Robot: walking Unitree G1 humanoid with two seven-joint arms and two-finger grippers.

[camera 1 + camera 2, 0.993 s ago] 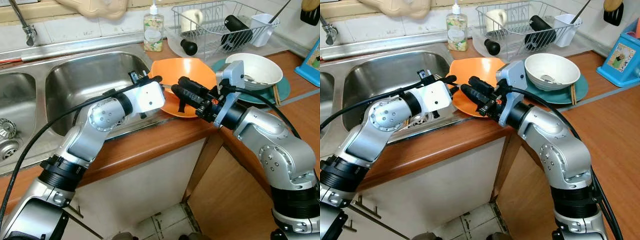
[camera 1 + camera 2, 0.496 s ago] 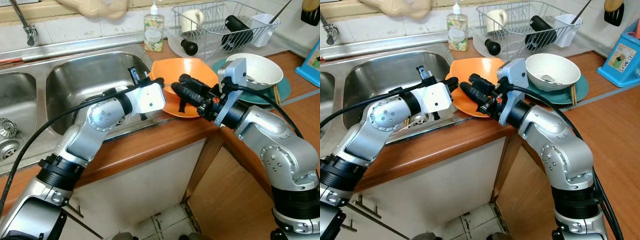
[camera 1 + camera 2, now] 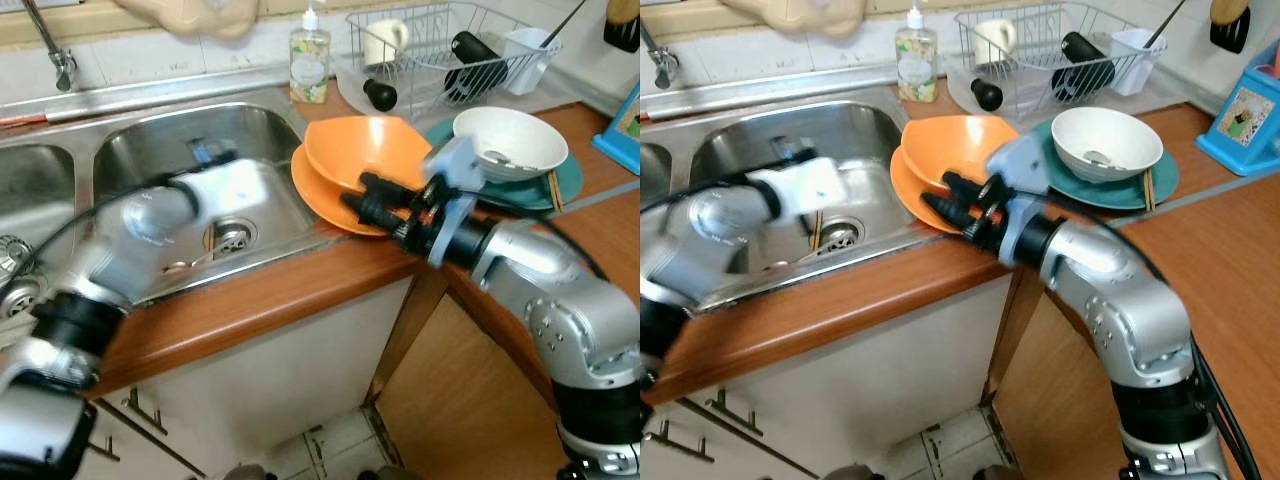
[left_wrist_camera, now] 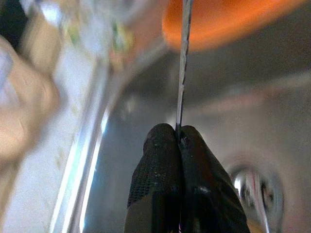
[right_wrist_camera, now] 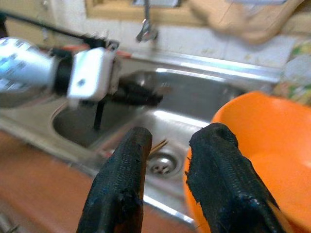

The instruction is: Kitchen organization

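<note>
An orange bowl [image 3: 365, 150] rests tilted on an orange plate [image 3: 318, 190] at the counter edge beside the sink [image 3: 150, 150]. My right gripper [image 3: 357, 196] is at the front rim of these dishes; in the right wrist view its fingers [image 5: 121, 165] stand open beside the bowl [image 5: 262, 145], with nothing between them. My left gripper [image 3: 790, 152] is blurred over the sink basin. In the left wrist view it [image 4: 179, 131] is shut on a thin metal utensil [image 4: 183, 68] that points towards the orange dishes.
A white bowl [image 3: 510, 140] sits on a teal plate [image 3: 570, 180] with chopsticks [image 3: 552, 190] to the right. A dish rack [image 3: 440, 50] and soap bottle [image 3: 308, 65] stand behind. Utensils lie by the sink drain [image 3: 230, 238].
My left arm has swung left, away from the orange dishes and over the sink basin, with the utensil in its grip. My right gripper has dropped a little towards the plate's front rim.
</note>
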